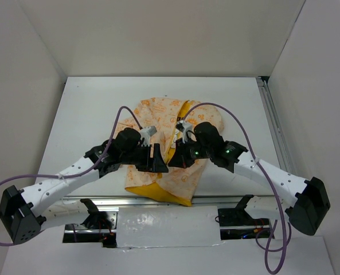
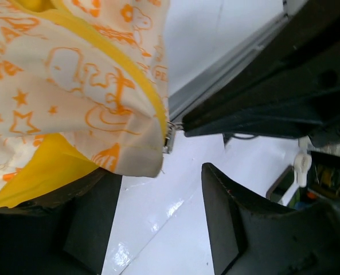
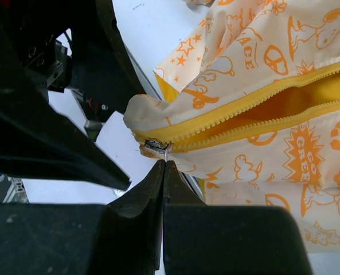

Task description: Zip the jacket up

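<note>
The jacket (image 1: 168,123), cream with orange print and yellow lining, lies mid-table with its hem toward me and its zipper end lifted off the table. In the right wrist view its yellow zipper (image 3: 261,112) gapes open, and the metal slider (image 3: 156,146) sits at the hem end. My right gripper (image 3: 165,165) is shut on the slider's thin pull tab; it also shows in the top view (image 1: 176,157). My left gripper (image 2: 158,220) is open, jaws wide apart above the jacket, and also shows in the top view (image 1: 157,158). The jacket's hem corner (image 2: 132,154) hangs just above its left finger (image 2: 92,217). The slider (image 2: 170,136) shows at that corner.
An aluminium rail (image 1: 158,200) runs along the near table edge under the jacket hem, and another rail (image 1: 271,126) runs along the right side. White walls enclose the table (image 1: 89,114). Purple cables (image 1: 238,123) loop above both arms.
</note>
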Controlling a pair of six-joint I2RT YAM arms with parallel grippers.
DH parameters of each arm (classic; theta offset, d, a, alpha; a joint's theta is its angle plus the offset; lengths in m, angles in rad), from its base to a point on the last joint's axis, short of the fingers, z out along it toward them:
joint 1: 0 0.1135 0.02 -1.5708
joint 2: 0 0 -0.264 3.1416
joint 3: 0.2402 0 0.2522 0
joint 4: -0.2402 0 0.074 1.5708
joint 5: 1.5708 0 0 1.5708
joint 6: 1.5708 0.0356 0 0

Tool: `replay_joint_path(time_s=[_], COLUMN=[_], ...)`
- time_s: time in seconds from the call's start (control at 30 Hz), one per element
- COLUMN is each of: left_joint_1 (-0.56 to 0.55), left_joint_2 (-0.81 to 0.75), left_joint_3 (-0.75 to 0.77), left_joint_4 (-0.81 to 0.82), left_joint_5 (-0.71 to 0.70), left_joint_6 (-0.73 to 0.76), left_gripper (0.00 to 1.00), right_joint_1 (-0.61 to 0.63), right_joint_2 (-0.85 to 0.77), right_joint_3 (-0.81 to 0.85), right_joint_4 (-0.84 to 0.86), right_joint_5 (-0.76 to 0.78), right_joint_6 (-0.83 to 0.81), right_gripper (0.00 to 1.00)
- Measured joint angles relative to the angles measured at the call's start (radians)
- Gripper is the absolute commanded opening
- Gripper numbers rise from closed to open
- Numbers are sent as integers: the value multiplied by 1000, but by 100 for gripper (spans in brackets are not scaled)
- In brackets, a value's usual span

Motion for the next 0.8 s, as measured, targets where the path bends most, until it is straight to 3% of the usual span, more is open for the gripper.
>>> replay_joint_path(time_s=[0.13, 0.33, 0.7, 0.8], left_joint_1=[-2, -2, -3, -3], left_joint_2=[-5, -15, -23, -23], left_joint_3=[6, 6, -6, -6], left_joint_4=[-13, 5, 51, 55], left_joint_5=[-69, -87, -73, -84], left_joint_6=[-25, -24, -1, -1], left_gripper=[66, 37, 35, 29], right_joint_1=[0, 0, -14, -14], right_joint_2=[-1, 3, 25, 26], right_joint_3=[0, 0, 0, 0], right_joint_4=[1, 2, 23, 28], right_joint_5=[-11, -32, -71, -87], right_joint_6=[-2, -1, 7, 11], right_gripper=[0, 0, 0, 0])
